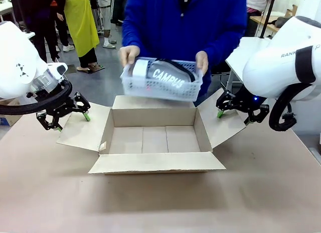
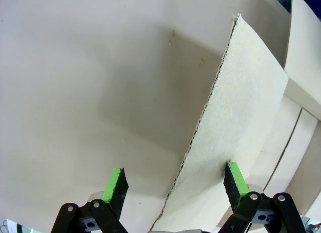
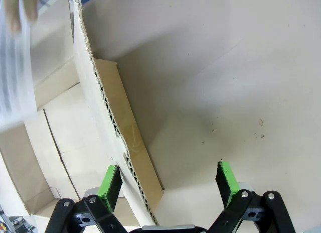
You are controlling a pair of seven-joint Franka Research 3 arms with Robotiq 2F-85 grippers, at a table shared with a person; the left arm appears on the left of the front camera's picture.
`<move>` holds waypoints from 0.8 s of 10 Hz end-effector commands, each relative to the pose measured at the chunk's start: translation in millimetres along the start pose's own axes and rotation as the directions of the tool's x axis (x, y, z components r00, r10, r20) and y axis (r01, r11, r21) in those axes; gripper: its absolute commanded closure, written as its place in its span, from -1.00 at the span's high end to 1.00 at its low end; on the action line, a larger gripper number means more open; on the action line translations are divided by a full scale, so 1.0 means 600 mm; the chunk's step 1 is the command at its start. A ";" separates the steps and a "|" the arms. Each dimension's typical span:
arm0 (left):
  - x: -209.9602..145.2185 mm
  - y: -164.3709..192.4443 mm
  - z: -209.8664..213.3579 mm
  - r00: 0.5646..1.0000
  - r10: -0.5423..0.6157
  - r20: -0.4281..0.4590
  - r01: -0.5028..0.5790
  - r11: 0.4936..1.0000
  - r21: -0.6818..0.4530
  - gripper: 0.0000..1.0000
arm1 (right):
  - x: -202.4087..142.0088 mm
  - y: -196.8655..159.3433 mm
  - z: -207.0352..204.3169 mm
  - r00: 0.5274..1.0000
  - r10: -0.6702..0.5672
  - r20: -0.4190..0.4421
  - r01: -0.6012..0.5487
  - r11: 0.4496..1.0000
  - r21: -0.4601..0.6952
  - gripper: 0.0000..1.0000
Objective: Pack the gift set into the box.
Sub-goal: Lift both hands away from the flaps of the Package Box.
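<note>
Carton (image 1: 153, 137) sits centre of tabletop (image 1: 150, 208), all 4 flaps folded out. Basket (image 1: 161, 87) is held in air above carton's far side by person, one hand (image 1: 129, 54) at one short end, other hand (image 1: 202, 61) at opposite end. Pouch (image 1: 168, 76) lies in basket w/ "CAMPUS" print facing front camera. Left end effector (image 1: 71, 121) at left flap (image 1: 80, 132): released, fingers wide apart. Its wrist view has flap edge running up btwn the pads (image 2: 114, 185). Right end effector (image 1: 233, 116) at right flap (image 1: 225, 130): released, wide too. Its wrist view has corrugated flap edge btwn fingers, just beside one pad (image 3: 111, 180).
</note>
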State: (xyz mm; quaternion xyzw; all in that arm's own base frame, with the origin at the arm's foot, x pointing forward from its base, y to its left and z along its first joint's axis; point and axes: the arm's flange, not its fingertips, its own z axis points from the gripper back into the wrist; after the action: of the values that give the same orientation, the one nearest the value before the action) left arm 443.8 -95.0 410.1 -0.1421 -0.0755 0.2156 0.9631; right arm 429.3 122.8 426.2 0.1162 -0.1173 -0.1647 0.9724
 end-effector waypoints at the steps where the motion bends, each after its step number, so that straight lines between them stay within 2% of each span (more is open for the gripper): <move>1: 0.000 -0.002 0.003 1.000 0.011 0.006 -0.011 1.000 0.017 1.00 | 0.003 -0.001 0.004 1.000 0.007 0.005 -0.007 1.000 -0.015 1.00; 8: 0.000 -0.002 0.003 1.000 0.011 0.006 -0.011 1.000 0.017 1.00 | 0.003 -0.001 0.004 1.000 0.007 0.005 -0.007 1.000 -0.015 1.00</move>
State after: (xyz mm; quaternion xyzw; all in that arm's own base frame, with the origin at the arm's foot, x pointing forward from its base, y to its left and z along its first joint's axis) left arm 443.8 -95.0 410.1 -0.1421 -0.0755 0.2156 0.9631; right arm 429.3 122.8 426.2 0.1162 -0.1174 -0.1648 0.9724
